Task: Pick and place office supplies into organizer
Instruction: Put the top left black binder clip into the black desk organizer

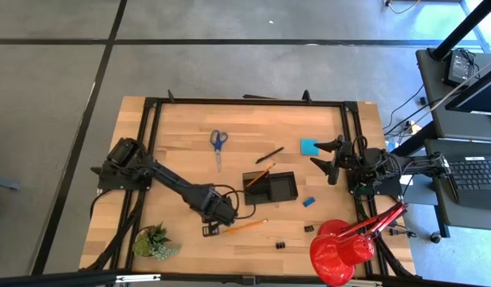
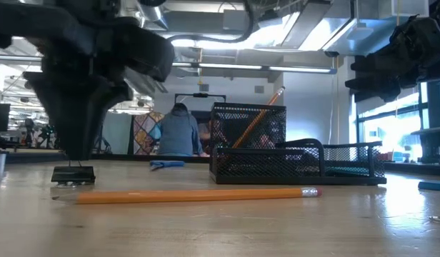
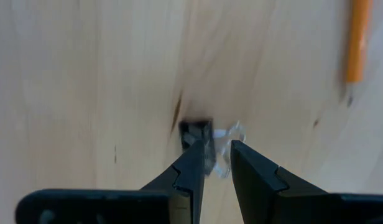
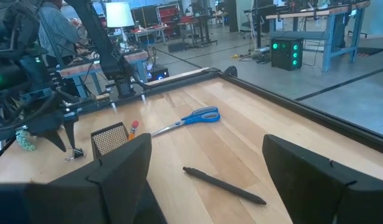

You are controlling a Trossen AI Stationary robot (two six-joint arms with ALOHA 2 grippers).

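Above the small binder clip (image 3: 196,129) on the bench, just beside the orange pencil (image 2: 198,194), the left gripper (image 3: 215,163) (jaws part open) should come down and close on the clip, then lift and carry it to the organizer (image 1: 271,186).

dark jointed arms, black cables, wedge-shaped fingers (image 3: 191,171)

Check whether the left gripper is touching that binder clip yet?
Not touching yet: in the left wrist view the left gripper has its fingers apart, with the binder clip beyond their tips.
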